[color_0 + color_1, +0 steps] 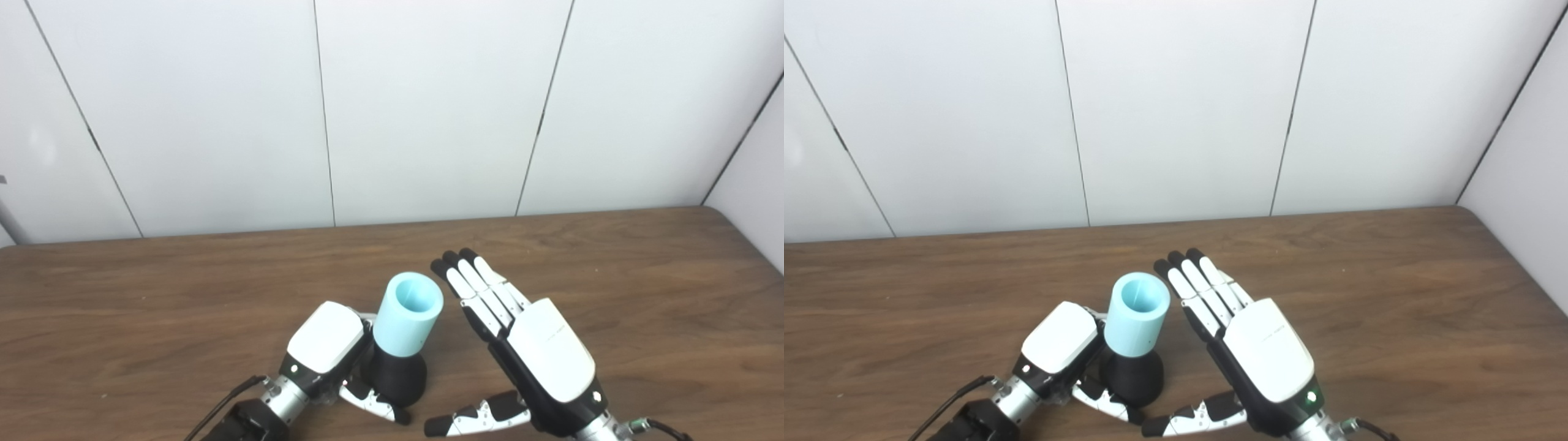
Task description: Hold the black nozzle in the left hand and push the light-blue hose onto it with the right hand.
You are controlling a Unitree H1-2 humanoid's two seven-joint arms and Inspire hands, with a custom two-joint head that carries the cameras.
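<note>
A black nozzle (397, 375) stands upright on the wooden table (153, 318), flared at its base. A short light-blue hose (407, 321) sits on top of it, open end up. My left hand (327, 355) is curled around the nozzle from the left, thumb wrapped under its base in front. Just right of the hose is my right hand (539, 352), open with fingers stretched flat and thumb spread. A small gap separates it from the hose. In the right eye view the hose (1136, 323) and right hand (1255, 349) stand the same way.
White wall panels (429, 110) rise directly behind the table's far edge. A side wall (759, 184) closes in at the right. A black cable (220, 407) runs from the left wrist.
</note>
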